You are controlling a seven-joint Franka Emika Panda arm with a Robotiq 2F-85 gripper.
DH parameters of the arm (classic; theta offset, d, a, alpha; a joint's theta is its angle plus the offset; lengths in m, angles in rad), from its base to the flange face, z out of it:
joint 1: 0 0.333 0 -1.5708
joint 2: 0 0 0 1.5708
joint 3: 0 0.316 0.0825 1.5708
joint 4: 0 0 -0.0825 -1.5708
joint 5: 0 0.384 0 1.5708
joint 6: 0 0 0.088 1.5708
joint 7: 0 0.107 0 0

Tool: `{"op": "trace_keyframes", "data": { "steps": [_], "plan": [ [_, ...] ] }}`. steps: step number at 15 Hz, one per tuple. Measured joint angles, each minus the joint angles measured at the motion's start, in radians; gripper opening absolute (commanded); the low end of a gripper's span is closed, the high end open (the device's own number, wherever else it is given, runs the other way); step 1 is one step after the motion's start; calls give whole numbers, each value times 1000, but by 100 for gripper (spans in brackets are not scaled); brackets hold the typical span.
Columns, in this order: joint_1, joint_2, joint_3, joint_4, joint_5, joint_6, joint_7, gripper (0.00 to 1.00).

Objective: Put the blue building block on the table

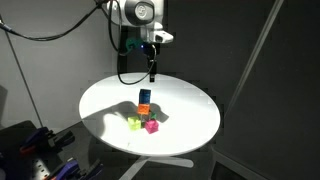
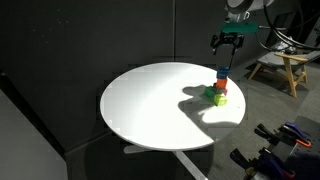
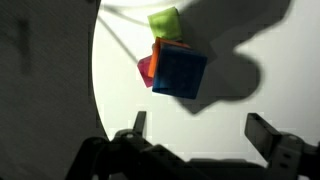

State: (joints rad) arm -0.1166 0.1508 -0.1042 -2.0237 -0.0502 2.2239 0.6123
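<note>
The blue building block (image 3: 180, 70) sits on top of an orange block (image 1: 145, 107), forming a small stack on the round white table (image 1: 190, 115). In both exterior views the blue block (image 1: 145, 96) (image 2: 221, 73) is the top of the stack. A green block (image 3: 165, 22) and a pink block (image 1: 152, 126) lie next to the stack. My gripper (image 1: 153, 72) (image 2: 226, 44) hangs above the stack, open and empty. In the wrist view its fingers (image 3: 196, 128) are spread wide with nothing between them.
The table (image 2: 150, 100) has a white base and stands before black curtains. A wooden chair (image 2: 285, 68) stands behind it. Robot gear with coloured parts (image 1: 45, 150) lies on a dark bench near the table's edge.
</note>
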Motion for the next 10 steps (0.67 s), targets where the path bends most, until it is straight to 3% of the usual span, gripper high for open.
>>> {"op": "trace_keyframes", "data": {
  "steps": [10],
  "plan": [
    [4, -1, -8, -57, 0, -1, 6, 100]
  ]
}}
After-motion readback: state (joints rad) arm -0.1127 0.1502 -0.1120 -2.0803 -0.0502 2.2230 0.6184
